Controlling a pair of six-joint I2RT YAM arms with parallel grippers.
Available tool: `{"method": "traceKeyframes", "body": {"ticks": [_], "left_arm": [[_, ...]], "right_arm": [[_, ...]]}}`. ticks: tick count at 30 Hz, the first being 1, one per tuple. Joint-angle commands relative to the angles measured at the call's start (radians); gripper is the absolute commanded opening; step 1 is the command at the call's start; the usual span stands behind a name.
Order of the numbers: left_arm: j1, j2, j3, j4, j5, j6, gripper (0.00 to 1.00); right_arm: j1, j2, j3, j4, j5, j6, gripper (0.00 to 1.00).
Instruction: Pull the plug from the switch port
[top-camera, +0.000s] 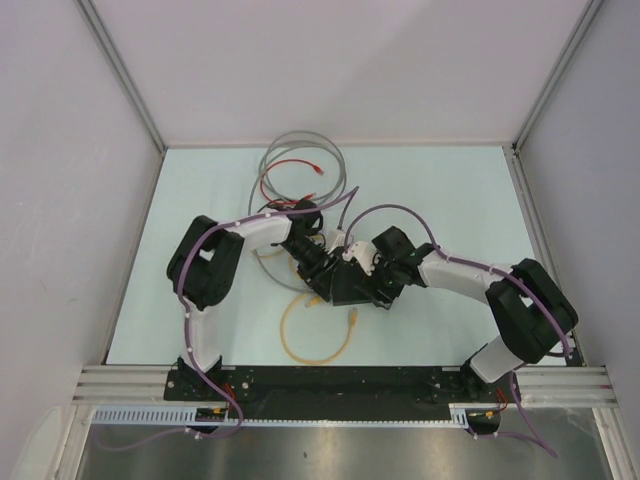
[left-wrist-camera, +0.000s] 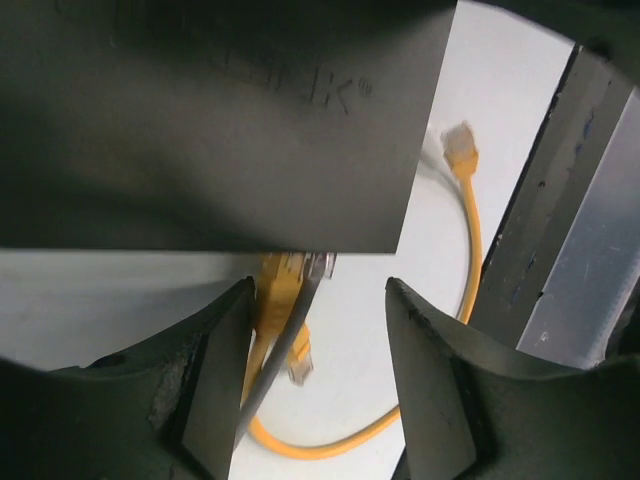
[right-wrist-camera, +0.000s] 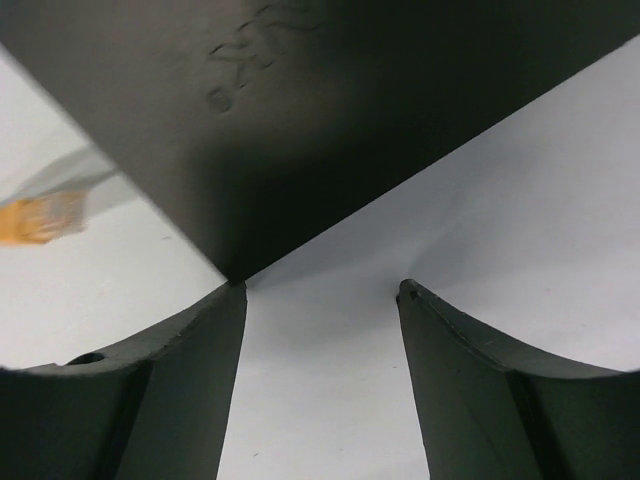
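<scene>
Straddling plugs (left-wrist-camera: 290, 270) at switch (left-wrist-camera: 220, 120), L gripper (left-wrist-camera: 318, 287) spread; R gripper (right-wrist-camera: 321, 290) spread, empty.

The switch (top-camera: 350, 285) is getting boxed in mid-table by the left arm (top-camera: 215, 260) and right arm (top-camera: 480, 280). A yellow cable (top-camera: 312, 335) is looping in front and a gray cable (top-camera: 300, 165) is piling up behind. The far-right table (top-camera: 450, 190) is sitting open.

Switch (top-camera: 348, 290) mostly hidden beneath left gripper (top-camera: 312, 262) and right gripper (top-camera: 375, 275); wrist views crop it; grey plug (left-wrist-camera: 318, 265) seating unclear.
</scene>
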Motion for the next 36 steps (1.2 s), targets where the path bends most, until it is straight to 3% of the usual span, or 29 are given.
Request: {"method": "traceKeyframes", "body": {"ticks": [1,7,15,21,26,36], "left_arm": [[-0.044,0.061,0.106,-0.015,0.094,-0.018,0.59],[-0.058,0.099,0.21,-0.029,0.112,-0.038,0.6],[-0.012,0.059,0.301,-0.064,0.048,-0.022,0.68],[0.044,0.056,0.238,-0.09,0.048,0.004,0.67],[0.051,0.018,0.137,0.005,0.079,-0.039,0.68],[0.051,0.016,0.029,0.114,0.161,-0.119,0.67]], "right_arm": [[-0.028,0.015,0.032,0.104,0.147,0.038,0.66],[-0.204,0.031,0.084,0.146,0.195,0.078,0.64],[-0.292,0.004,0.147,0.024,-0.026,0.075,0.64],[-0.2,-0.085,0.14,-0.088,-0.127,0.033,0.64],[-0.047,-0.113,0.051,-0.084,-0.109,-0.03,0.74],[0.027,-0.023,0.003,0.103,0.181,-0.025,0.73]]}}
